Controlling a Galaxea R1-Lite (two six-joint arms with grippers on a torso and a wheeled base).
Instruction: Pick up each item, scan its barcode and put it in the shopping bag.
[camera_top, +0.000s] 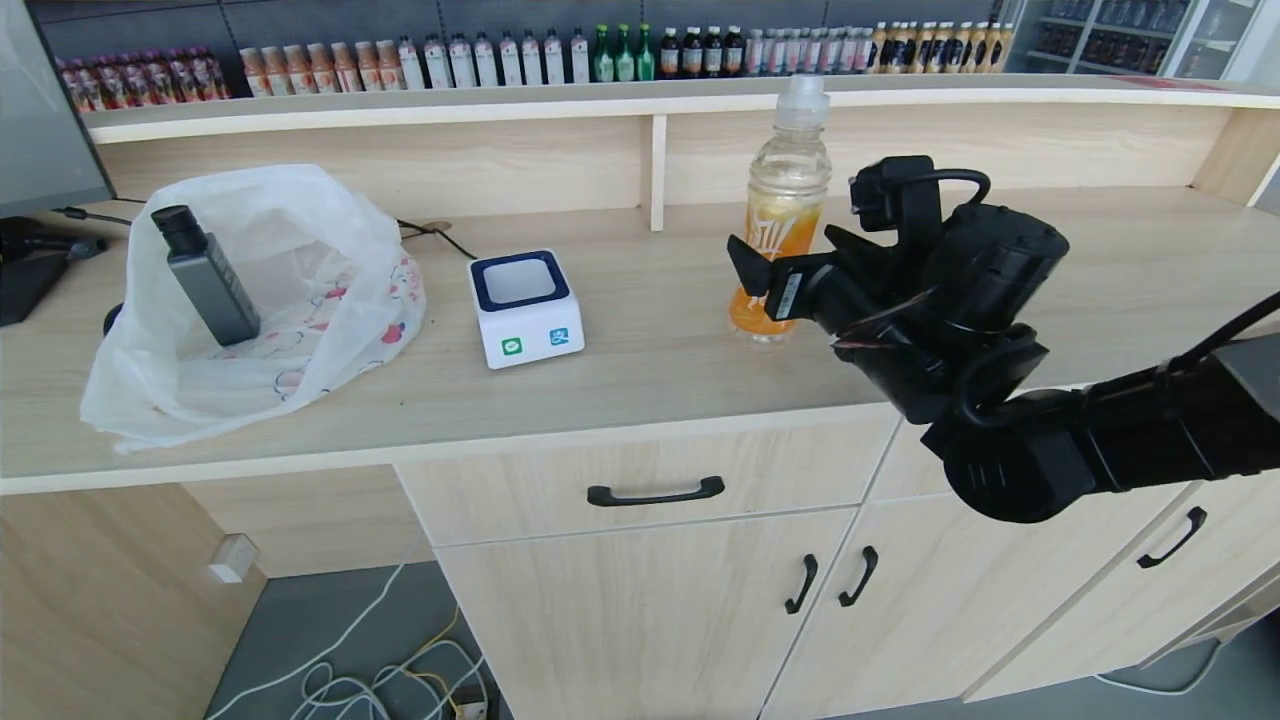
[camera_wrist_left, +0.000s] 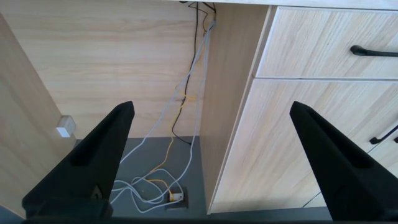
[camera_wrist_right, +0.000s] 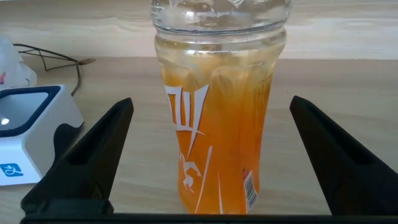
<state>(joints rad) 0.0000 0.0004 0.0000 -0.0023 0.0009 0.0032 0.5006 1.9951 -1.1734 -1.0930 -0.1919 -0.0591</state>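
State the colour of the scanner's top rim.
Dark blue; the head view shows the scanner best.

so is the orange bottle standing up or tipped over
Upright: the orange bottle stands on its base on the counter, cap on top. The open right gripper straddles it.

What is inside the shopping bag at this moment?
One grey container with a black cap leans inside the white shopping bag. The bag's crumpled folds cover part of its bottom, so whether anything small lies low in there cannot be seen.
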